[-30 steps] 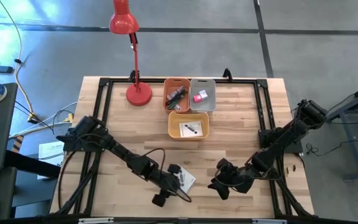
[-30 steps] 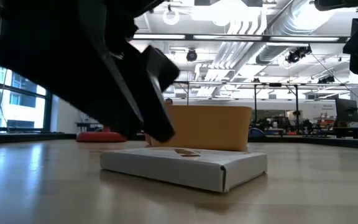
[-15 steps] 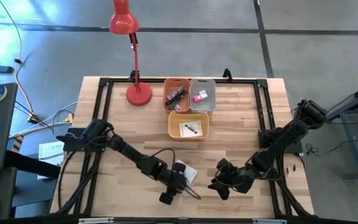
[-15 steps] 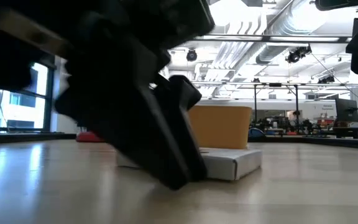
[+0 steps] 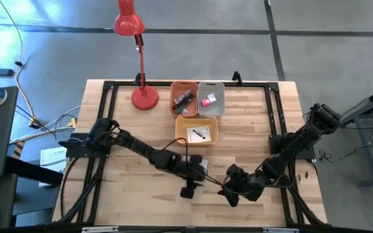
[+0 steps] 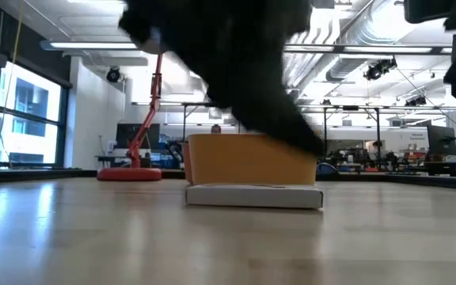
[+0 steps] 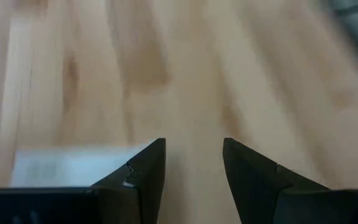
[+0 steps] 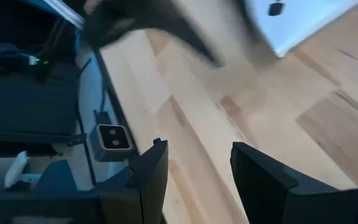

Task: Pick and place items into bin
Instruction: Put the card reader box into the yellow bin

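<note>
Since a second earlier, the left pincer had swung from the front edge toward the tabletop's middle, over the white card, fingers narrowly apart and empty. That card lay flat just in front of the yellow bin. Beside it, near the front edge, the right pincer waited, fingers parted, holding nothing.
</note>
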Controlling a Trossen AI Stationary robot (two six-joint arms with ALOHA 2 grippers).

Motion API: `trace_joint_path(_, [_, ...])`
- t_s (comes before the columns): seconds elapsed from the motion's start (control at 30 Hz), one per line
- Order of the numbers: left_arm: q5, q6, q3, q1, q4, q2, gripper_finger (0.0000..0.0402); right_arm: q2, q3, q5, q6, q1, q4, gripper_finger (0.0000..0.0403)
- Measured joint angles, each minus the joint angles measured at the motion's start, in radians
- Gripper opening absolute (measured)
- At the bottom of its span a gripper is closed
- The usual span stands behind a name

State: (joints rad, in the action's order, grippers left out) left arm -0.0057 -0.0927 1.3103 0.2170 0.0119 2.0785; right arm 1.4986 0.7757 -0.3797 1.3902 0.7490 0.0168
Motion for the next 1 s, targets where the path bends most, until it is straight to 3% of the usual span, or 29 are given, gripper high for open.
trace_joint_path(0.13, [-0.020,0.062,0.047,0.009,0.082,-0.050,0.0149,0.000,-0.001,-0.044,0.025,0.004,0.031,0.0165])
trace_joint_path(0.3, [-0.122,0.046,0.058,-0.001,0.362,-0.103,0.0149,-0.001,-0.054,-0.067,0.077,-0.006,0.005,0.0165])
trace_joint_path(0.4, [-0.171,-0.006,0.057,-0.005,0.551,-0.122,0.0149,-0.001,-0.113,-0.065,0.087,-0.028,-0.093,0.0165])
trace_joint_path(0.53, [-0.208,-0.016,0.057,0.000,0.682,-0.124,0.0149,-0.001,-0.202,-0.078,0.077,-0.076,-0.293,0.0165])
trace_joint_path(0.67, [-0.217,0.004,0.034,-0.001,0.693,-0.124,0.0149,-0.001,-0.261,-0.067,0.072,-0.137,-0.417,0.0165])
trace_joint_path(0.8, [-0.224,-0.006,0.000,-0.020,0.686,-0.124,0.0149,-0.001,-0.269,-0.030,0.072,-0.188,-0.416,0.0165])
trace_joint_path(1.0, [-0.155,-0.074,-0.096,-0.065,0.568,-0.127,0.0149,-0.001,-0.268,-0.014,0.068,-0.222,-0.417,0.0165])
